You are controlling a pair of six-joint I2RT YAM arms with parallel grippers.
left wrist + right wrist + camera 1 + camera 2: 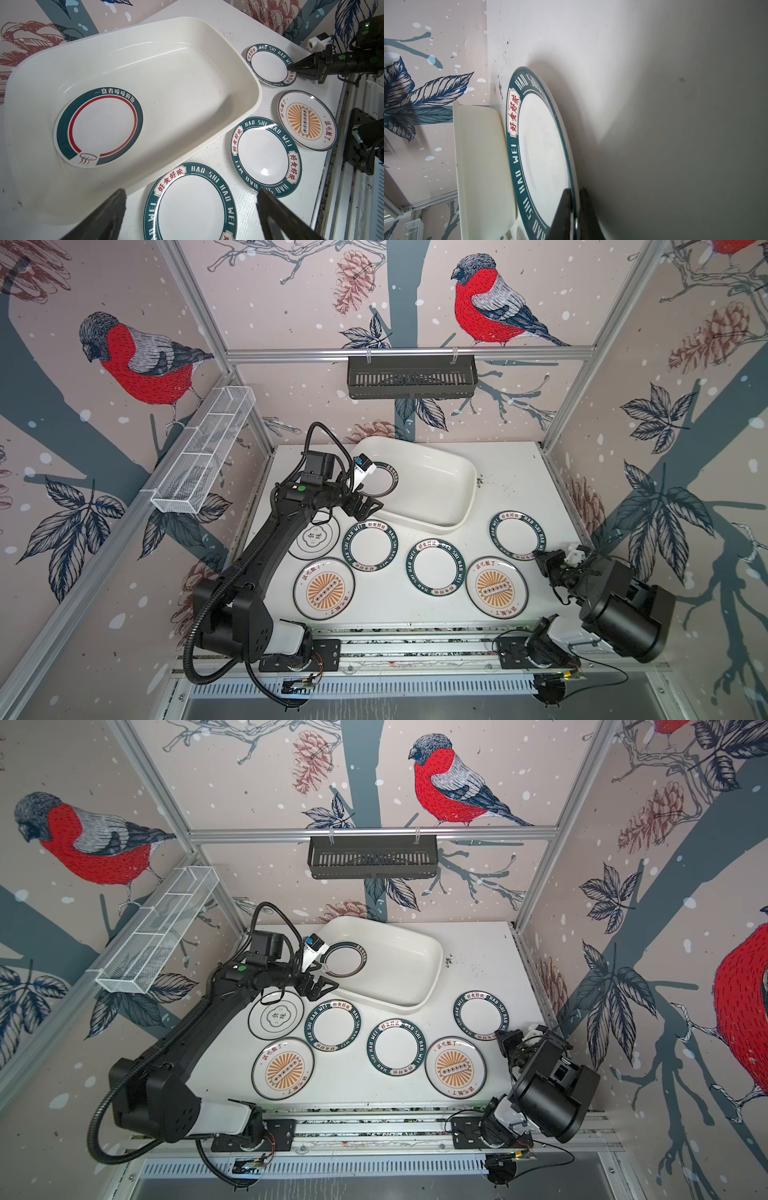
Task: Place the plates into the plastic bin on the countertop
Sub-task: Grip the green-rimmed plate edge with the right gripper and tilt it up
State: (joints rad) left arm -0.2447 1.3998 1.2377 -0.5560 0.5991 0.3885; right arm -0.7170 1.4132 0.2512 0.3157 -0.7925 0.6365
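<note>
The white plastic bin (468, 489) (187, 62) lies at the back of the countertop (513, 481) with one green-rimmed plate (384, 482) (99, 128) flat inside it. My left gripper (365, 508) (191, 197) hangs open over the bin's near-left corner, holding nothing. Several plates lie in front: a quatrefoil one (318, 537), green-lettered ones (370, 545) (435, 567), and sunburst ones (324, 589) (496, 587). At the far right, my right gripper (540, 558) (575, 193) is shut on the rim of another green-lettered plate (515, 533) (542, 145), which lies on the countertop.
A black slatted basket (411, 377) hangs on the back rail and a white wire-mesh basket (203, 448) on the left rail. Aluminium rails (415, 639) edge the front. Papered walls close in on three sides.
</note>
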